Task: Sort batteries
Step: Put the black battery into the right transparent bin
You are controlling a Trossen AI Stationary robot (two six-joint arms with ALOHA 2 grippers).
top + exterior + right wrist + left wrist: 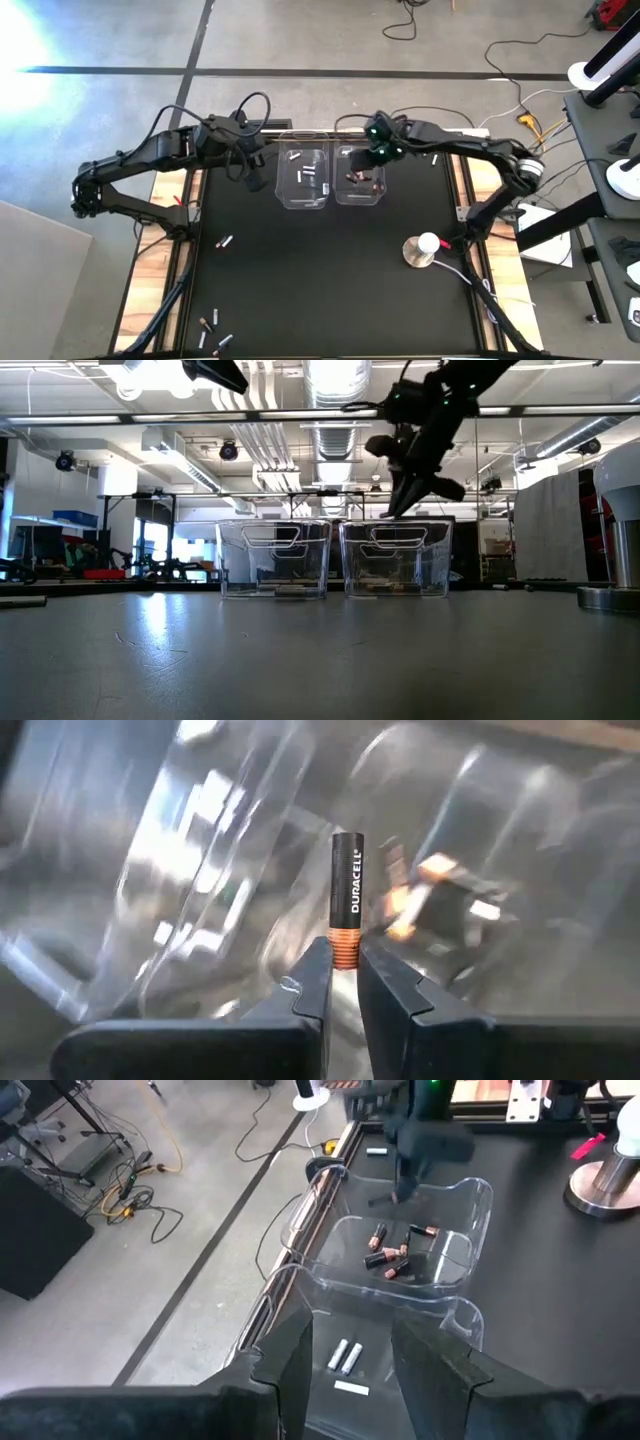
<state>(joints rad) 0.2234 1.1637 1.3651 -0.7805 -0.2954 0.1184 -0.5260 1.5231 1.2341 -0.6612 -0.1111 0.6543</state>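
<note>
- The black rectangular table mat point(330, 270) fills the middle of the high view, with wooden table edges point(150, 260) along both sides.
- The left dark arm point(150, 160) reaches in from the left; its gripper point(254, 178) hangs just left of the bins, and in its wrist view the 2 dark fingers point(292, 1365) stand apart with nothing between them.
- The right dark arm point(470, 150) reaches in from the right, its gripper point(371, 160) over the right bin; in the low view it point(398, 505) hangs just above that bin's rim.
- 2 clear plastic bins stand side by side, touching or nearly so, at the far middle of the mat: the left bin point(304, 200) and the right bin point(342, 195).
- The round white-topped metal disc point(424, 248) sits on the mat near its right edge.
- The left bin holds a few silvery-white cylinder batteries point(346, 1356).
- The right bin holds several dark batteries with copper ends point(392, 1260), lying in a loose heap on its floor.
- Loose batteries lie on the mat: 2 at the left side point(224, 242) and a small cluster at the near-left corner point(210, 332).
- The right gripper's fingers are clamped on 1 black Duracell battery point(346, 900), gripped at its copper end and standing straight out past the fingertips, above the blurred bin.
</note>
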